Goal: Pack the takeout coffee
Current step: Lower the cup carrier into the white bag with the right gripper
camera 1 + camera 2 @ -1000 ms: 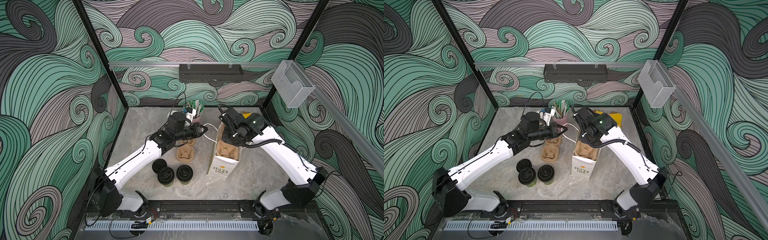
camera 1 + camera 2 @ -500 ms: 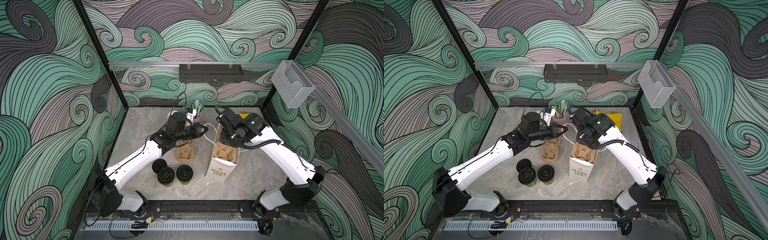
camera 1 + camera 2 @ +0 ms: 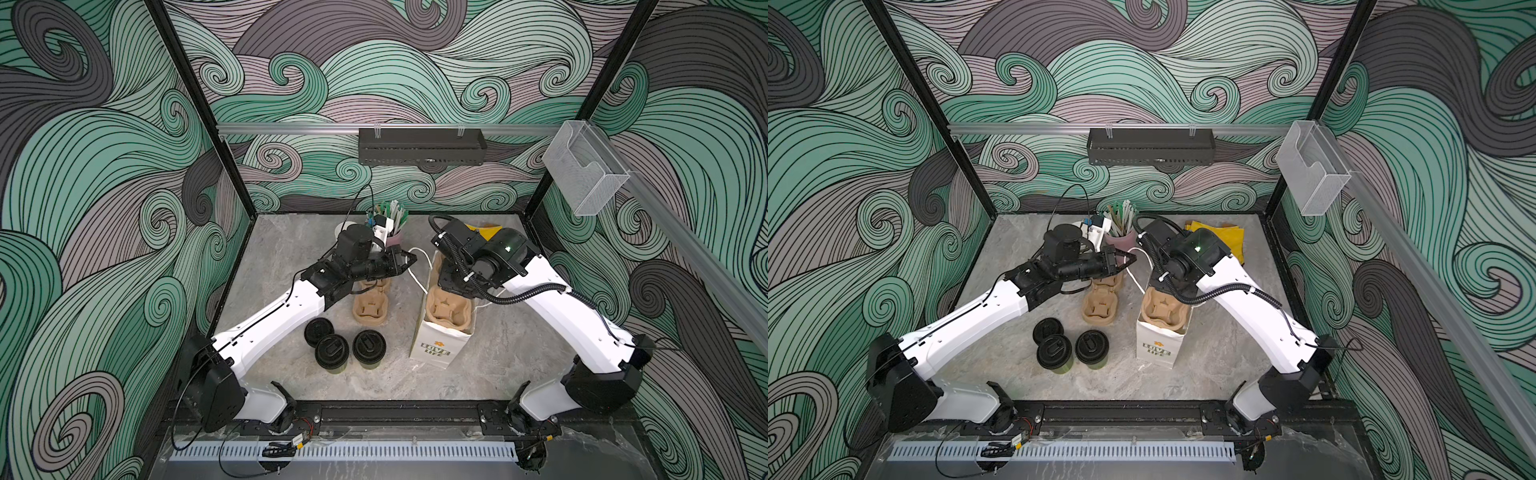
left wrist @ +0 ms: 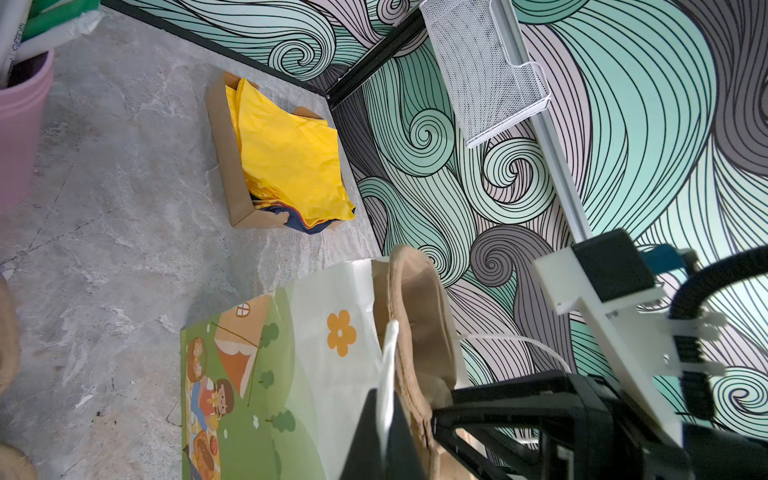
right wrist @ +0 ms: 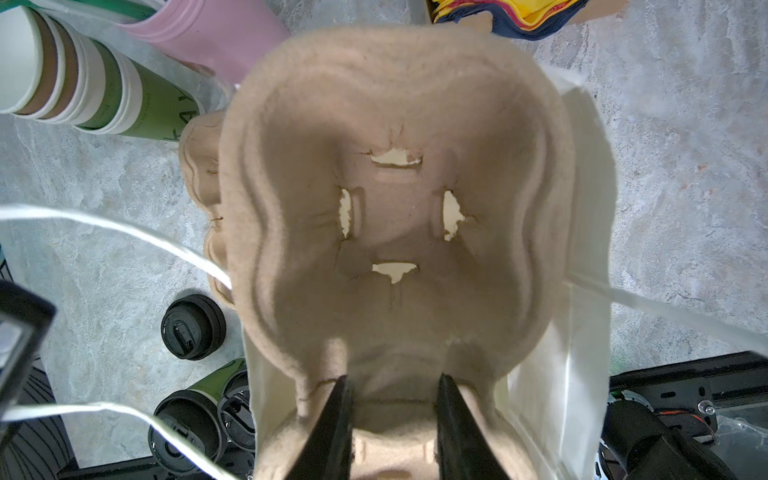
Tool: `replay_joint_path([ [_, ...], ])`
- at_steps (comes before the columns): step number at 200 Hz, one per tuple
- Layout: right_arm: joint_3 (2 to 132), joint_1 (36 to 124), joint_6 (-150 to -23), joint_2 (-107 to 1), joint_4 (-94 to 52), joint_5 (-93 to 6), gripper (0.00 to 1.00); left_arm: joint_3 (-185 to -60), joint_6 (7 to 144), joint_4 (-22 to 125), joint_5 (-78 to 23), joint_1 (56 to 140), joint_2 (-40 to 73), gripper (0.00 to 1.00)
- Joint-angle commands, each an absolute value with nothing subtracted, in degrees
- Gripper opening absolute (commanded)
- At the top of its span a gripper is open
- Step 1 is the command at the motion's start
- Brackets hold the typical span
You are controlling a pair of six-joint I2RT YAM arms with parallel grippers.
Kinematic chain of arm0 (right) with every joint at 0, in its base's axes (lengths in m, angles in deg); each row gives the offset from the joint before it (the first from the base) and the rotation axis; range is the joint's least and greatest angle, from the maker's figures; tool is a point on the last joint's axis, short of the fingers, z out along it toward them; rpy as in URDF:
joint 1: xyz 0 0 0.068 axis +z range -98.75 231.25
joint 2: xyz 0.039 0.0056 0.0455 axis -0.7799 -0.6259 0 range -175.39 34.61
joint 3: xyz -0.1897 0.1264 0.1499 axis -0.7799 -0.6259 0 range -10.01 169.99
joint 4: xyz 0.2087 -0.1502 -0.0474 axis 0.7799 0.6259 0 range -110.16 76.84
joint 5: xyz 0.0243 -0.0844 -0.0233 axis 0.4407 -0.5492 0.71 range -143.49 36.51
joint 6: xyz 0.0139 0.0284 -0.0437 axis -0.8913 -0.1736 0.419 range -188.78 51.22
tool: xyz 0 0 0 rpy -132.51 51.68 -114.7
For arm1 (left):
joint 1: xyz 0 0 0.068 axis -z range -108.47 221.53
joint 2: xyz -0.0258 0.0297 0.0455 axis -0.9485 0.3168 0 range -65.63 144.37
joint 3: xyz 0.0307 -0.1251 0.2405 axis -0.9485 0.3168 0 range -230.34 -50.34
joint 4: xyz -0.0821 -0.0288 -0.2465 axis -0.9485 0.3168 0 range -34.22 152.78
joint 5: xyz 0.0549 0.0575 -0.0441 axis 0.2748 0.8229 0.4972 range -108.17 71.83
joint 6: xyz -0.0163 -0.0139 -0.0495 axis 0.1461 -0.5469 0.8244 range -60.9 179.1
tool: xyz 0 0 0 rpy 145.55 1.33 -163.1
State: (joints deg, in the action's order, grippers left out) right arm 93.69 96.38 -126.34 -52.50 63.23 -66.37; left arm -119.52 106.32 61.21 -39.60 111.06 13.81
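Two olive-green takeout coffee cups with black lids (image 3: 331,352) (image 3: 369,348) stand at the front of the table, also seen in the right wrist view (image 5: 187,428); neither gripper touches them. My left gripper (image 3: 409,259) (image 4: 382,395) is shut on the white cord handle of the printed paper bag (image 3: 434,353) (image 4: 291,374) and holds it up. My right gripper (image 5: 395,399) is shut on the middle ridge of a brown pulp cup carrier (image 3: 449,309) (image 5: 395,166). The carrier sits partway in the bag's open mouth.
More brown carriers (image 3: 370,307) lie stacked left of the bag. A loose black lid (image 3: 318,331) lies beside the cups. A pink cup of straws (image 3: 392,237), a lying stack of paper cups (image 5: 83,91) and a box of yellow napkins (image 4: 286,162) are at the back.
My right gripper has pushed the carrier a little lower into the bag, and the bag has shifted slightly leftward. The left gripper keeps its hold on the handle.
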Motion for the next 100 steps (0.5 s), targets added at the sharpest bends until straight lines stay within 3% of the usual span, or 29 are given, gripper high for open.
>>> replay_joint_path([
  [1, 94.32, 96.69, -127.93, -50.5, 64.57, -66.64, 0.25, -121.44, 106.11, 60.19, -39.26, 111.43, 14.52, 0.0],
  [100, 87.04, 95.78, -130.17, -50.81, 62.38, -62.25, 0.24, -121.43, 106.05, 59.76, -39.26, 111.43, 14.47, 0.0],
])
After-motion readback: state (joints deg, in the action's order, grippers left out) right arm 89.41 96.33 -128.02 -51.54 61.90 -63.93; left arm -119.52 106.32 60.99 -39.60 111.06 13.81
